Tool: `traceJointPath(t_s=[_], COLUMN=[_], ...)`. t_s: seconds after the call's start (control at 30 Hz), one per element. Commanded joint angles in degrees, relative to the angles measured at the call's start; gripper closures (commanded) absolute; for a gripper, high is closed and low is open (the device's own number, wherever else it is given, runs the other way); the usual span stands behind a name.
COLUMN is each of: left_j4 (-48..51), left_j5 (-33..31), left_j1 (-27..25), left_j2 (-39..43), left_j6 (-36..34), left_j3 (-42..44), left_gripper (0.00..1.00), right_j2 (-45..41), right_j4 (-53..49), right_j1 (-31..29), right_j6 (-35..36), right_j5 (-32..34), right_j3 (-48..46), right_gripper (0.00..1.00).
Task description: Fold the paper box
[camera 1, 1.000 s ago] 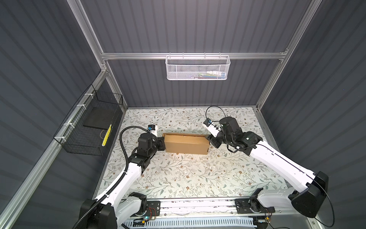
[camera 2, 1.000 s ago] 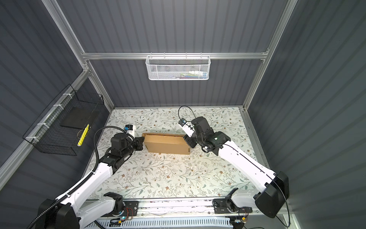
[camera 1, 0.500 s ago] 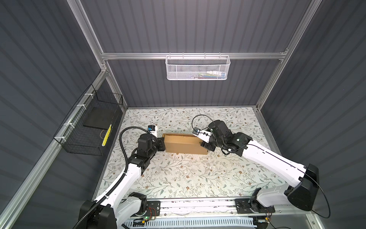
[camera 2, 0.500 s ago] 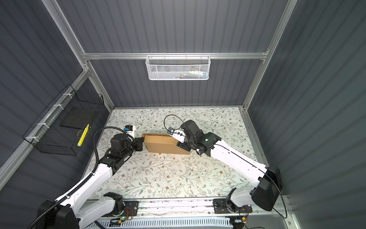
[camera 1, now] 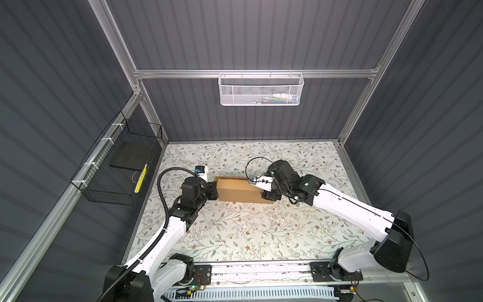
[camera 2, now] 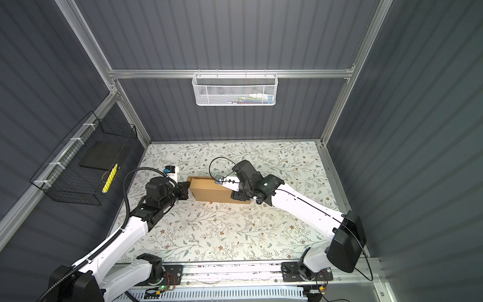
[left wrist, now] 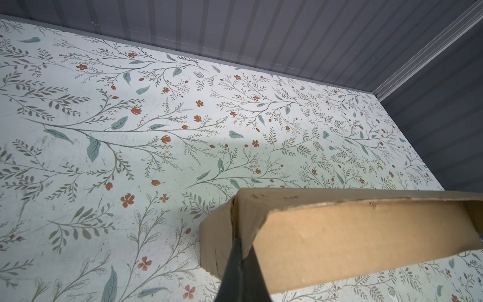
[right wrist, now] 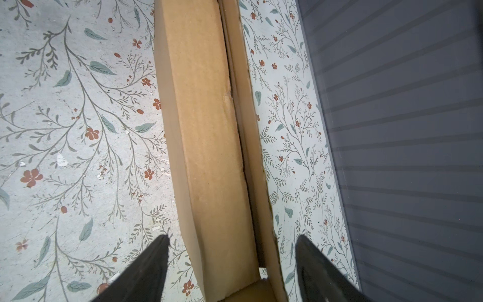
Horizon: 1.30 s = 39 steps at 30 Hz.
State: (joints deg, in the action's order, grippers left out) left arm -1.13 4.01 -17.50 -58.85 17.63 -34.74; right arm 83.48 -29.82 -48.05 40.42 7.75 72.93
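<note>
Paper box (camera 1: 241, 192) between tools: left tool (left wrist: 237, 251) clenched on end; right tool (right wrist: 232, 236) released, straddling opposite end.

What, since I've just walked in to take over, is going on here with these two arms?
Two robot arms are folding a brown paper box on the floral table. The sheet is already box-shaped. The left gripper is shut, with its tips against the box's left end. The right gripper is open, straddling the right end without clamping it. The right wrist view shows a gap along one long edge, so the lid may not be fully tucked.
</note>
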Motion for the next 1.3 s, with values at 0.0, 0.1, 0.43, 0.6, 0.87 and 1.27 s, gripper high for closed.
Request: traceJointPath(t_s=[0.0,0.1,0.43,0.6,0.87,1.27], left_j4=[5.08,5.04,5.08,5.08,5.09,4.46], left_j5=[-0.36,-0.4,-0.5,-0.41,-0.06,-0.4], left_j1=[-0.26,-0.26,-0.26,-0.26,-0.26,-0.26], left_j2=[-0.3,-0.22,-0.18,-0.21,-0.65,-0.4], left_j6=[-0.79,-0.83,-0.84,-0.71,-0.88,-0.48], left_j3=[1.61,1.68,1.83,1.78,1.45,1.74], left_gripper=[1.0,1.0,1.0,1.0,1.0,1.0], right_j2=[1.54,2.68,4.89,6.13,7.94,9.33], right_j4=[0.98,1.5,3.95,4.79,5.98,7.25], right_j1=[-0.46,-0.64,-1.34,-1.61,-1.87,-1.87], right_j6=[2.01,2.63,3.69,3.83,3.16,2.66], right_j5=[0.02,0.89,1.56,1.44,0.88,1.25], right_j3=[2.13,2.49,2.29,2.25,2.05,1.87], right_gripper=[0.23,0.23,0.24,0.24,0.26,0.35])
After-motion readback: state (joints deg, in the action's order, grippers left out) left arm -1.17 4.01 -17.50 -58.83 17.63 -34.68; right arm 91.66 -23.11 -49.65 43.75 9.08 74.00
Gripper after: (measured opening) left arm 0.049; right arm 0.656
